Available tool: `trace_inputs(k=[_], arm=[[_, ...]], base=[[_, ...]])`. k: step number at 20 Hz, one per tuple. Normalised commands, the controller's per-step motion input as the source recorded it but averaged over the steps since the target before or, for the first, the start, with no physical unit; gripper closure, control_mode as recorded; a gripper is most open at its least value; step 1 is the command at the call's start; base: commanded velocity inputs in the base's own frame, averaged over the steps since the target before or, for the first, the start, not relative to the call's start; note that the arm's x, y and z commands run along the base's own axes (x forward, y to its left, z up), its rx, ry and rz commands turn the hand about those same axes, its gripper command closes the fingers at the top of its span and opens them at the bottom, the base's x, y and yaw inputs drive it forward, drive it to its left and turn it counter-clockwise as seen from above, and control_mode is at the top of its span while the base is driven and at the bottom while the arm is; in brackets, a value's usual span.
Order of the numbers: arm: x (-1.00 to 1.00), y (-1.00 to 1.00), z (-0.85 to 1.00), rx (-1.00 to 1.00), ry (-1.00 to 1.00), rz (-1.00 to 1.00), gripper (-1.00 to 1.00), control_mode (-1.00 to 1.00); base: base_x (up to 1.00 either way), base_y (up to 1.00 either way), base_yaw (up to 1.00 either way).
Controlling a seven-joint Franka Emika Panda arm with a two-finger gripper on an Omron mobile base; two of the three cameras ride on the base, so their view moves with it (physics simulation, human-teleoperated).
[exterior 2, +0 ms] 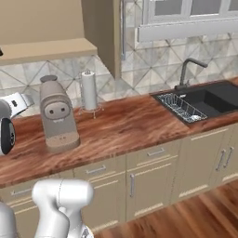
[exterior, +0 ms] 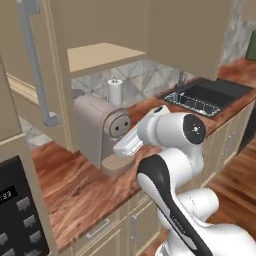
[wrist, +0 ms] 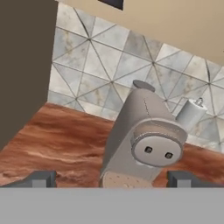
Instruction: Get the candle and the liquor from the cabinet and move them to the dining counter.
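My gripper (wrist: 111, 179) is open and holds nothing; its two dark fingertips (wrist: 41, 178) stand wide apart. It hangs low over the worktop and points at a beige coffee machine (wrist: 144, 140). The tan wall cabinet (exterior: 105, 55) is above, and one of its doors (exterior: 50, 75), with a long metal bar handle (exterior: 34, 60), stands swung out at the left. The cabinet's inside shelf is partly in view. The candle is out of view, but the dark base of the liquor shows. The dining counter is out of view. My white arm (exterior: 170, 135) reaches toward the coffee machine (exterior: 100, 130).
A paper towel roll (exterior 2: 88, 90) stands right of the coffee machine (exterior 2: 56, 114) on the wood worktop (exterior 2: 130, 125). A black sink (exterior 2: 204, 100) with a faucet (exterior 2: 188, 69) lies farther right. A microwave panel (exterior: 15, 210) is at the lower left. Drawer cabinets (exterior 2: 153, 172) sit below.
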Motion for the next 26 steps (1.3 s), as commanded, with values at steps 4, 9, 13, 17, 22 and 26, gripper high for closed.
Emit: trace_inputs(k=[4, 9, 13, 17, 22, 26], arm=[[0.0, 0.0, 0.0, 0.0, 0.0, 0.0, -1.0, 1.0], [0.0, 0.0, 0.0, 0.0, 0.0, 0.0, -1.0, 1.0], [0.0, 0.0, 0.0, 0.0, 0.0, 0.0, -1.0, 1.0], [0.0, 0.0, 0.0, 0.0, 0.0, 0.0, -1.0, 1.0], [0.0, 0.0, 0.0, 0.0, 0.0, 0.0, -1.0, 1.0], [0.0, 0.0, 0.0, 0.0, 0.0, 0.0, -1.0, 1.0]], base=[[0.5, -0.41, 0.33], [0.7, -0.12, 0.29], [0.87, 0.07, 0.28], [0.8, 0.02, 0.32], [0.7, 0.06, 0.41], [0.64, 0.1, 0.43]])
